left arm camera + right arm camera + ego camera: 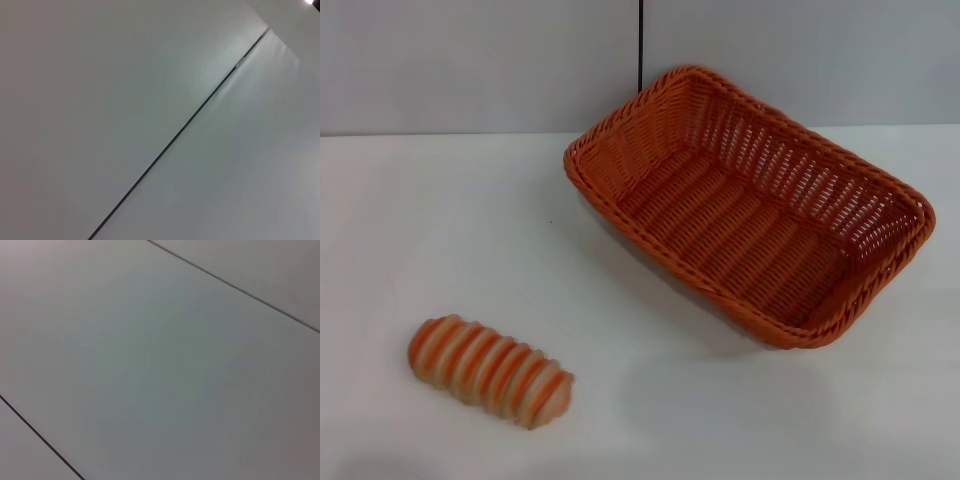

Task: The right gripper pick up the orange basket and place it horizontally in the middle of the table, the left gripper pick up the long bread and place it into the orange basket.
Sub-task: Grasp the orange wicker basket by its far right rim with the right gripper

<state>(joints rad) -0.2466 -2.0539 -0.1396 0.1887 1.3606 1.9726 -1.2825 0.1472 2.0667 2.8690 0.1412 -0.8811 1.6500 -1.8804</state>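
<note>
- Orange basket [750, 205] toward table [440, 220] far right corner, long axis skewed diagonally
- Long bread [490, 371] near front left edge
- Neither gripper visible; finger state unknowable, right arm presumably nearer basket

No arm, no fingers — nothing visible

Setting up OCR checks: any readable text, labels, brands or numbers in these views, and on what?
None. The orange basket, the long bread and the table carry no words, labels or numbers. Both wrist views show only plain grey panels with dark seams, no print. Neither gripper is in view.
</note>
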